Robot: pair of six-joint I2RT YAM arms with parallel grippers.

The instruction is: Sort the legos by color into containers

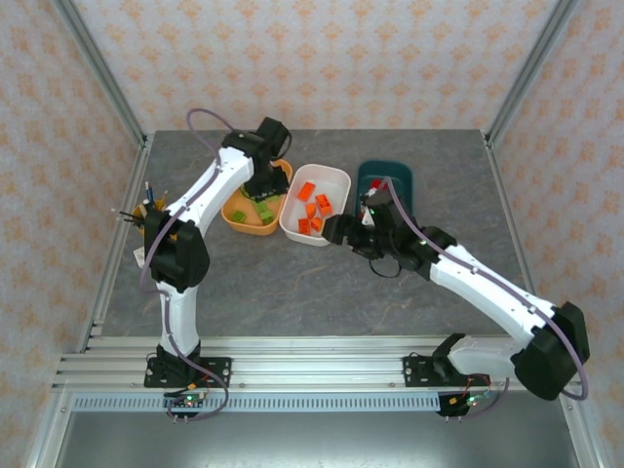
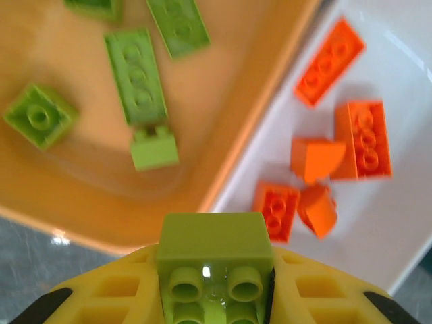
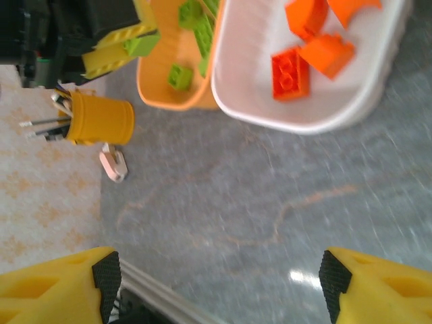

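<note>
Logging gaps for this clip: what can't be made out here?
Top view: the dark teal plastic tub is largely covered by the right arm; its contents cannot be told.
Left wrist view: the lime green plastic brick between the left arm's yellow fingers is cut off by the bottom edge.
Right wrist view: a small pale pink object is too blurred to identify.

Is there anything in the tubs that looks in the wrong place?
Perhaps one: in the white tub, a reddish brick lies among the orange bricks and may be mis-sorted. The green bricks lie in the orange tub.
</note>
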